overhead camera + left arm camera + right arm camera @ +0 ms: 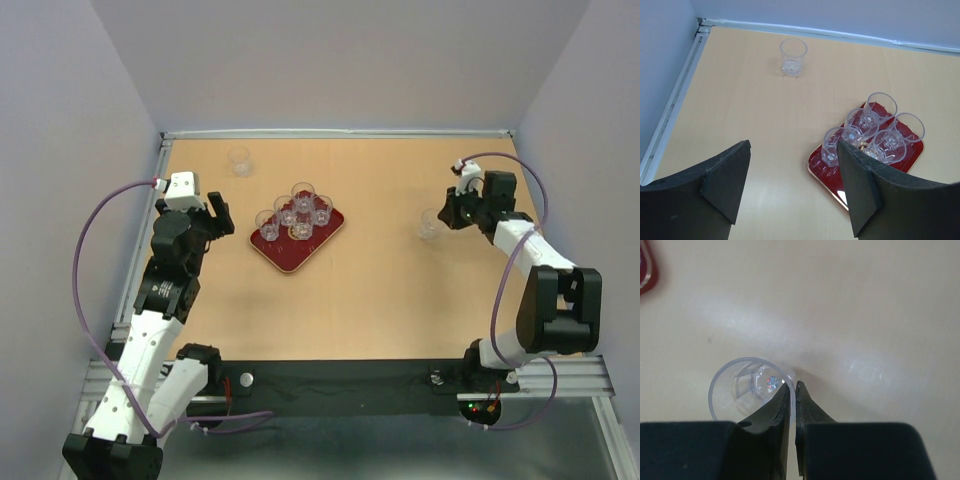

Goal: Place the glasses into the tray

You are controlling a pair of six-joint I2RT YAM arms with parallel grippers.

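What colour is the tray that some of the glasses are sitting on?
The tray is dark red with a pale rim edge. It shows best in the left wrist view.

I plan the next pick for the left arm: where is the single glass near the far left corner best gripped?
Probably grip the lone glass by its rim wall, one finger inside and one outside, coming from above: it stands upright, mouth open, with nothing beside it.
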